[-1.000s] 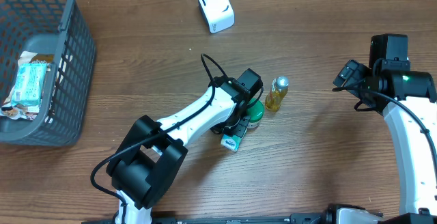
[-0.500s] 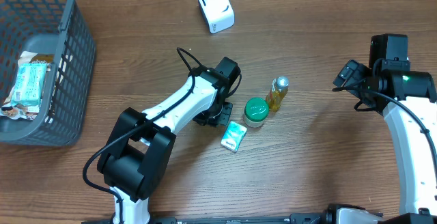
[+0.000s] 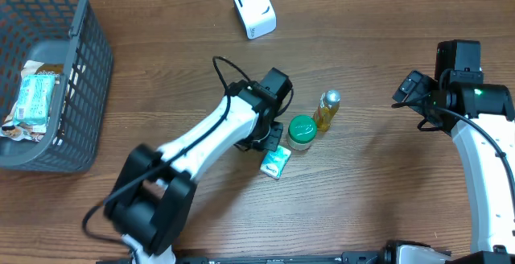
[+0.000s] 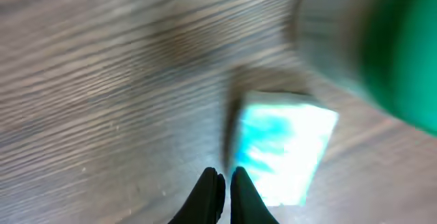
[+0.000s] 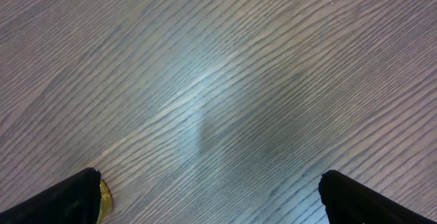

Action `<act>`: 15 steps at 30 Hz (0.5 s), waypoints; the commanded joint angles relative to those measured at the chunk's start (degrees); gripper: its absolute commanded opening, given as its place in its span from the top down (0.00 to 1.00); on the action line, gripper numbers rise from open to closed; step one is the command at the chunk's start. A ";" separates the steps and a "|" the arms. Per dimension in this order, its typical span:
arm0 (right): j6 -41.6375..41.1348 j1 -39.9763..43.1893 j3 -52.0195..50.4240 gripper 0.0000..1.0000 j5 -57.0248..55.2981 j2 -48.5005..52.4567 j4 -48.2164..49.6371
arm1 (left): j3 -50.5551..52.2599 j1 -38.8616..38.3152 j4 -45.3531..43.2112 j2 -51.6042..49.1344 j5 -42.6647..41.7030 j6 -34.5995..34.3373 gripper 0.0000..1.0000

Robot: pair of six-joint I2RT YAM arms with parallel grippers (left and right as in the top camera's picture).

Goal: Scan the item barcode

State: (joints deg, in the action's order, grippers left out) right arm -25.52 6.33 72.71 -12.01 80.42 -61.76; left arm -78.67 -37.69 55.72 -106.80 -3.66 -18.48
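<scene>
A small teal-and-white packet lies flat on the wooden table, blurred in the left wrist view. My left gripper is shut with nothing in it, its tips at the packet's near left edge. A green-lidded jar stands just right of it, also blurred. A small yellow bottle stands beside the jar. The white scanner sits at the back of the table. My right gripper hovers open and empty at the right.
A grey mesh basket at the far left holds a couple of wrapped packets. The yellow bottle's edge shows beside the right gripper's left finger. The jar and the yellow bottle stand between the two arms.
The left gripper swung left, away from the jar and packet, then came back right to the packet's edge. It stayed shut. The right arm has not moved.
</scene>
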 commanded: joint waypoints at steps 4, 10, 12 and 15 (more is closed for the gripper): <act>-0.42 0.07 0.63 0.00 -0.37 0.09 0.13 | 0.15 -8.28 1.77 3.87 10.49 -5.79 0.95; -0.42 0.07 0.63 0.00 -0.37 0.09 0.13 | 0.96 -15.39 1.62 -0.50 16.35 -8.57 0.80; -0.42 0.07 0.63 0.00 -0.37 0.09 0.13 | 0.96 -16.70 1.40 -1.86 18.51 -8.50 0.74; -0.42 0.07 0.63 0.00 -0.37 0.09 0.13 | 0.96 -17.88 1.22 -3.37 19.32 -6.23 0.56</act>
State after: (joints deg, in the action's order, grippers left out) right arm -25.50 6.35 72.71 -12.01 80.42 -61.76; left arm -78.22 -54.89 57.19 -108.18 11.62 -25.34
